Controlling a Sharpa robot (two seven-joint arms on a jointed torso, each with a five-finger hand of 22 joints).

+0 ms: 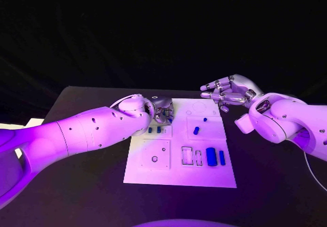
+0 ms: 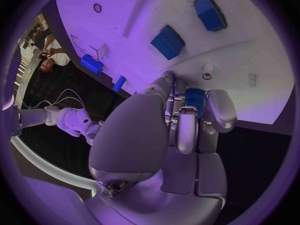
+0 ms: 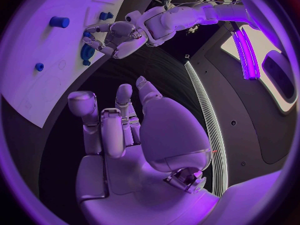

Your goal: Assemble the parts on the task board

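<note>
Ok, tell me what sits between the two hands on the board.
In the head view, only a bare strip of the white board with faint circular outlines lies between the left hand and the right hand; no blue part there.

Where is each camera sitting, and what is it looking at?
Head view: on the robot's head, looking down at the white rectangular task board; both white arms, left hand and right hand show.
Left wrist view: behind the left hand, facing the board; fingers pinch a small blue part.
Right wrist view: behind the right hand, held off the board.
Shared: the board, left hand.
</note>
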